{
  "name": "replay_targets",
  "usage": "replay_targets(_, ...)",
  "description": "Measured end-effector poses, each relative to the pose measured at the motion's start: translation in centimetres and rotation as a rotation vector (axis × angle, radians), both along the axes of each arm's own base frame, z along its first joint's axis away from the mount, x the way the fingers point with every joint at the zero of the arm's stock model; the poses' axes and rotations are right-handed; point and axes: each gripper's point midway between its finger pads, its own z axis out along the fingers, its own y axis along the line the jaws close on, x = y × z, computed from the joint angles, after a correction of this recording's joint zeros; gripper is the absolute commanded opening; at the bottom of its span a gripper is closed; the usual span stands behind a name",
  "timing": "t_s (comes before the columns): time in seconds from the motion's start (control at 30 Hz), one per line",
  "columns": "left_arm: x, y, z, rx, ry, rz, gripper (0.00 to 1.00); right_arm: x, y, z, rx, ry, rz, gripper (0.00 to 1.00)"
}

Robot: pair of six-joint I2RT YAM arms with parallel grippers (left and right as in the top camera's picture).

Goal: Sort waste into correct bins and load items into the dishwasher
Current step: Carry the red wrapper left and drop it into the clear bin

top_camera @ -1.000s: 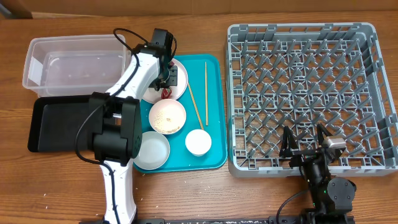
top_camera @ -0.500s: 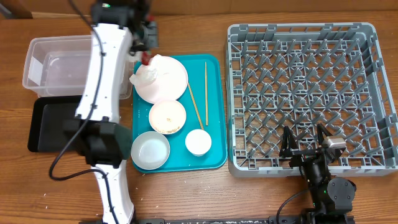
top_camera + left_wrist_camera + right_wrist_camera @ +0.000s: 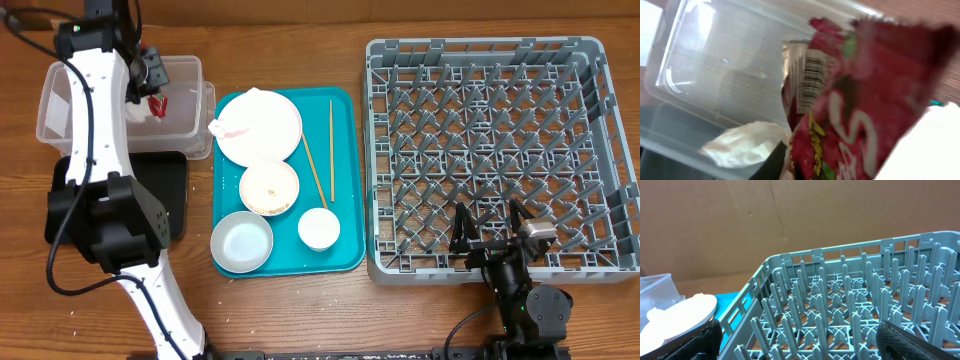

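Observation:
My left gripper (image 3: 152, 82) hangs over the clear tub (image 3: 60, 105), starting to open to let go of the red scrap (image 3: 158, 103). In the left wrist view the red scrap (image 3: 860, 100) fills the frame against one dark finger (image 3: 774, 161); the other finger is hidden. The tub (image 3: 715, 65) lies beneath. A crumpled white napkin (image 3: 220, 127) rests at the left edge of the pink plate (image 3: 262, 125). Pink bowl (image 3: 270, 187), grey-green bowl (image 3: 243, 242), white cup (image 3: 319, 228) and chopsticks (image 3: 317, 172) sit on the teal tray. My right gripper (image 3: 490, 236) stands open at the grey dish rack's (image 3: 500, 130) front edge.
The black tray (image 3: 172, 195) lies in front of the tub, mostly under my left arm. The teal tray (image 3: 345, 255) sits between the bins and the rack. In the right wrist view, rack pegs (image 3: 850, 310) rise between my open fingers (image 3: 700, 340).
My left arm has swung from the pink plate leftward to above the clear tub, carrying the red scrap. The napkin stays by the plate. The right arm has not moved.

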Motion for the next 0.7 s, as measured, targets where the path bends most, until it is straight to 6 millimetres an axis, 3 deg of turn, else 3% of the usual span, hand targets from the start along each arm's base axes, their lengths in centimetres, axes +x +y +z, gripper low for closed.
replay_targets(0.1,-0.3,0.4,-1.7,-0.005,0.02,0.014,0.25,0.0,0.0,0.0,0.0,0.0,0.0,1.0)
replay_targets(0.13,-0.4,0.4,-2.1,-0.007,0.027,0.015,0.33,0.0,0.0,0.0,0.0,0.0,0.0,1.0)
replay_targets(0.2,-0.5,0.4,-2.5,-0.012,0.035,0.024,0.77,0.0,0.0,0.0,0.0,0.0,-0.001,1.0)
replay_targets(0.27,-0.4,0.4,-2.6,-0.01,0.032,0.021,0.99,0.0,0.0,0.0,0.0,0.0,0.0,1.0)
replay_targets(0.47,-0.9,0.3,-1.6,-0.011,0.05,0.013,1.0,0.0,0.0,0.0,0.0,0.0,0.0,1.0)
replay_targets(0.53,-0.5,0.0,0.0,-0.011,0.027,-0.009,0.99,0.0,0.0,0.0,0.0,0.0,-0.001,1.0)
replay_targets(0.57,0.3,-0.5,2.2,-0.017,-0.024,-0.049,0.99,0.0,0.0,0.0,0.0,0.0,0.0,1.0)
replay_targets(0.63,1.5,-2.4,5.0,-0.021,-0.097,-0.167,1.0,0.0,0.0,0.0,0.0,0.0,-0.001,1.0)
replay_targets(0.7,2.2,-4.8,6.2,-0.015,-0.129,-0.288,1.0,0.0,0.0,0.0,0.0,0.0,-0.001,1.0)
